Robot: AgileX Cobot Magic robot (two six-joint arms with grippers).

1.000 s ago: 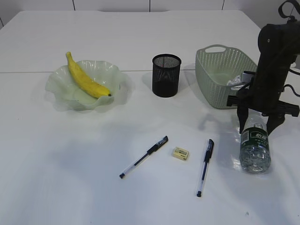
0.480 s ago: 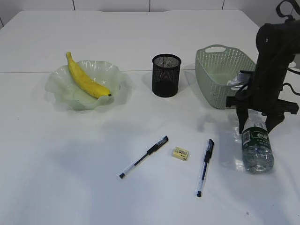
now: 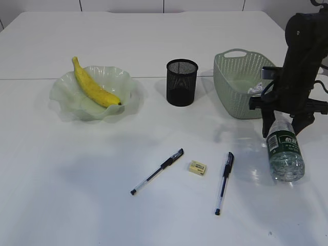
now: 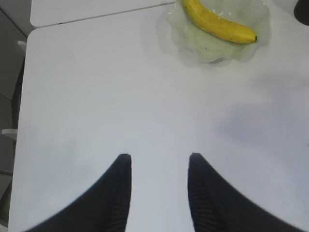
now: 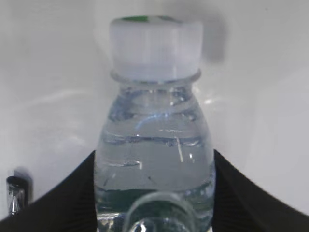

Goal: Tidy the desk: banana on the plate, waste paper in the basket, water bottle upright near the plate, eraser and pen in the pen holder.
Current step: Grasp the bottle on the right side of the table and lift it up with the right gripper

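A water bottle (image 3: pixel 285 154) with a green label and white cap (image 5: pixel 155 42) hangs tilted at the right, neck end uppermost. My right gripper (image 3: pixel 283 128) is shut on it, both fingers (image 5: pixel 241 193) pressing the clear shoulder (image 5: pixel 154 145). The banana (image 3: pixel 95 86) lies on the pale green plate (image 3: pixel 61 97). Two pens (image 3: pixel 158 171) (image 3: pixel 224 175) and a yellow eraser (image 3: pixel 197 167) lie on the table in front of the black mesh pen holder (image 3: pixel 181 82). Waste paper (image 3: pixel 256 89) sits in the green basket (image 3: pixel 233 87). My left gripper (image 4: pixel 159 155) is open over bare table, short of the plate (image 4: pixel 193 48).
The basket stands just behind and left of my right arm. A pen's end (image 5: pixel 14 193) shows at the lower left of the right wrist view. The table's left edge (image 4: pixel 26 96) runs close to my left gripper.
My right gripper has risen and shifted a little right with the bottle, whose neck end has come up off the table. The left gripper and everything else have stayed put.
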